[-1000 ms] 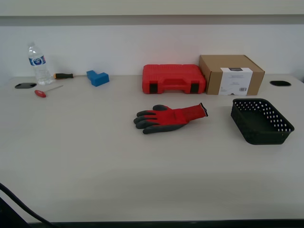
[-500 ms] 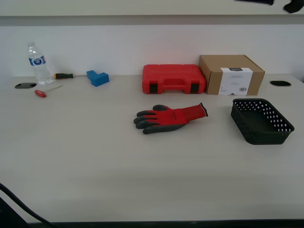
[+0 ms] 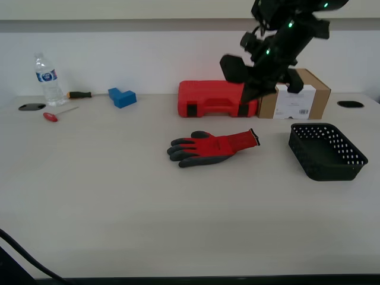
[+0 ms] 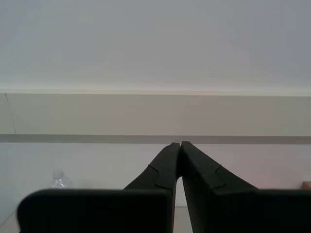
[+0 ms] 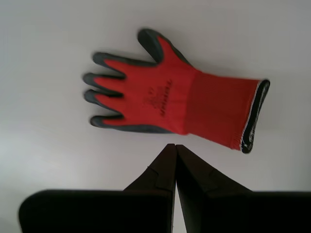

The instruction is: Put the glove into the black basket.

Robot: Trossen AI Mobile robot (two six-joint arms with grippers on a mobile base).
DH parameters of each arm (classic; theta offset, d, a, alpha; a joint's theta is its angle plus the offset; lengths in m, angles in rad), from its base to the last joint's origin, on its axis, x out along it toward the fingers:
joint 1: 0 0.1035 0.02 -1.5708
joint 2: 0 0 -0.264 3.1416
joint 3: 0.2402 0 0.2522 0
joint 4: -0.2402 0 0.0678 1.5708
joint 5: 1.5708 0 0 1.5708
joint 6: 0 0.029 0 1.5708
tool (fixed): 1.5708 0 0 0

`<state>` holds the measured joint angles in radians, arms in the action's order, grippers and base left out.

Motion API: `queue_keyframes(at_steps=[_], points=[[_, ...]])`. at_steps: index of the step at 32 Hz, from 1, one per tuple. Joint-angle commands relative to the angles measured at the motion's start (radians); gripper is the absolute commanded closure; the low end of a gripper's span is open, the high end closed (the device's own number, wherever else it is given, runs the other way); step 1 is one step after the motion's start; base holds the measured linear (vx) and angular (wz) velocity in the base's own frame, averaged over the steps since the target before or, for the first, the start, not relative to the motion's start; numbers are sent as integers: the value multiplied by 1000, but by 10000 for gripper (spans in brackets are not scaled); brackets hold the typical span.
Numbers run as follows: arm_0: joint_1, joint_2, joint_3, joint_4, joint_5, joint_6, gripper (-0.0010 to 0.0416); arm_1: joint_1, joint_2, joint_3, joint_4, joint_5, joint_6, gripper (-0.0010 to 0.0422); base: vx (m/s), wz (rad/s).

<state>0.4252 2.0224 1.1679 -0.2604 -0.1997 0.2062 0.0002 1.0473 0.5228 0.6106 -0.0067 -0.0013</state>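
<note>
Table [image 3: 119, 208]: pale top carrying every item listed. Arm [image 3: 279, 41]: black, green lights, hanging above the table's far side over case and box; the first wrist view looks straight down on the glove, so it is judged the first arm. Case [image 3: 217, 98]: red plastic, shut, no legible marking. Box [image 3: 291, 92]: brown card, white label with dark print too small to read. Basket [image 3: 326, 151]: black, perforated, nothing in it, toward the exterior view's right, apart from the glove. Glove [image 3: 214, 146]: red knit, grey-coated fingers, lying flat mid-table, cuff toward the basket; small printing on the back [image 5: 160, 104], blurred, unreadable. Bottle [image 3: 46, 80]: clear, blue label, wording illegible. My first gripper [image 5: 174, 150]: jaws closed together, empty, above the glove and clear of it. My second gripper [image 4: 180, 148]: jaws likewise pressed together, empty, facing the wall. Risks, as judged: descending with jaws closed would only press or shove the glove (they must part first); a flat, limp glove offers little to pinch, so a shallow nip may slip; a trailing cuff or finger may drape over the basket rim; a low sweep may clip case or box.
</note>
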Motion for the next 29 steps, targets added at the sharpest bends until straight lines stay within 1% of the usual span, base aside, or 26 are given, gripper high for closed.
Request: queue_keyframes(at_steps=[1, 2, 4, 8, 13, 14, 17, 19, 20, 21, 22, 23, 24, 25, 26, 29], points=[[-11, 86, 34, -43, 37, -33, 405, 0, 0, 1, 5, -1, 0, 412, 0, 0], [-20, 115, 45, -35, 45, -40, 405, 0, 0, 1, 4, -1, 0, 412, 0, 0], [-35, 149, 64, -37, 60, -42, 403, 0, 0, 1, 5, -1, 0, 412, 0, 0], [-76, 185, 87, -35, 68, -40, 403, 0, 0, 1, 4, -1, 0, 412, 0, 0], [-125, 198, 114, -30, 68, -24, 402, 0, 0, 1, 5, -1, 0, 412, 0, 0], [-135, 198, 120, -28, 68, -14, 393, 0, 0, 1, 5, -1, 0, 412, 0, 0], [-145, 198, 134, -13, 69, -16, 339, 0, 0, 1, 4, -1, 0, 412, 0, 0], [-145, 198, 136, 30, 80, -33, 285, 0, 0, 1, 4, -1, 0, 412, 0, 0], [-145, 198, 136, 41, 79, -34, 271, 0, 0, 1, 5, -1, 0, 412, 0, 0], [-145, 198, 136, 54, 79, -33, 244, 0, 0, 1, 4, -1, 0, 412, 0, 0], [-145, 198, 135, 56, 80, -33, 232, 0, 0, 1, 5, -1, 0, 412, 0, 0], [-145, 226, 140, 64, 79, -31, 205, 0, 0, 1, 5, -1, 0, 412, 0, 0], [-145, 232, 144, 61, 73, -32, 195, 0, 0, 1, 4, -1, 0, 412, 0, 0], [-143, 269, 160, 57, 58, -31, 177, 0, 0, 1, 5, -1, 0, 412, 0, 0], [-140, 291, 171, 51, 48, -31, 169, 0, 0, 1, 4, -1, 0, 412, 0, 0], [-127, 328, 195, 31, 42, -31, 166, 0, 0, 0, 3, -1, 0, 412, 0, 0]])
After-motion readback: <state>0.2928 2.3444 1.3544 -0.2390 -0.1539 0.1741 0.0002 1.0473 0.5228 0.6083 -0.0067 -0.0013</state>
